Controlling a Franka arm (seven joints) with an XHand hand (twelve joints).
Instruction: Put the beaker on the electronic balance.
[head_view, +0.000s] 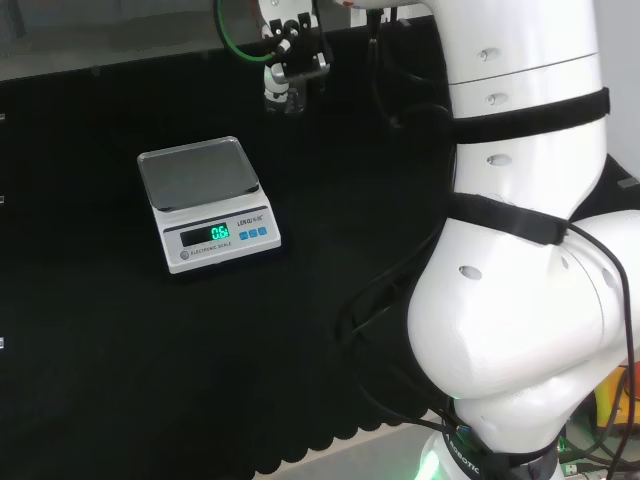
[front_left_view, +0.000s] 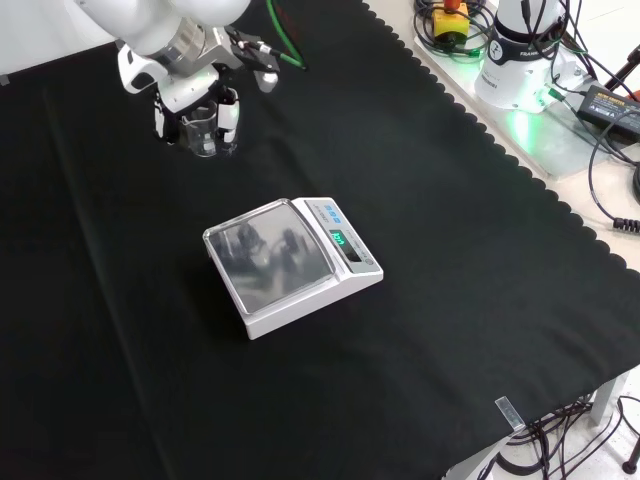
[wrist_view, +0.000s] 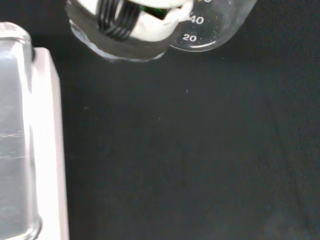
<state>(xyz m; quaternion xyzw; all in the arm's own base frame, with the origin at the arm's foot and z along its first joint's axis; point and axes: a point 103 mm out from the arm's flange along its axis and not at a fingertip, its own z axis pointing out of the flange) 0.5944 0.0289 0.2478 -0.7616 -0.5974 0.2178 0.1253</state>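
A small clear glass beaker (front_left_view: 203, 130) with white graduation marks sits in my hand (front_left_view: 190, 85), whose fingers curl round it well above the cloth. In the head view the hand (head_view: 292, 55) and the beaker (head_view: 285, 97) are far back, beyond the balance. The electronic balance (front_left_view: 290, 262), white with a shiny steel pan (head_view: 195, 172) and a lit green display, stands apart from the hand in mid-cloth. In the wrist view the beaker (wrist_view: 212, 27) shows beside a finger (wrist_view: 130, 22), with the balance's edge (wrist_view: 27, 150) at one side.
Black cloth (front_left_view: 450, 250) covers the bench, with a scalloped edge at the front view's right. The arm's base (front_left_view: 520, 45) and cables lie beyond that edge. A green cable (front_left_view: 285, 45) trails near the hand. The arm's white links (head_view: 520, 250) stand at the head view's right.
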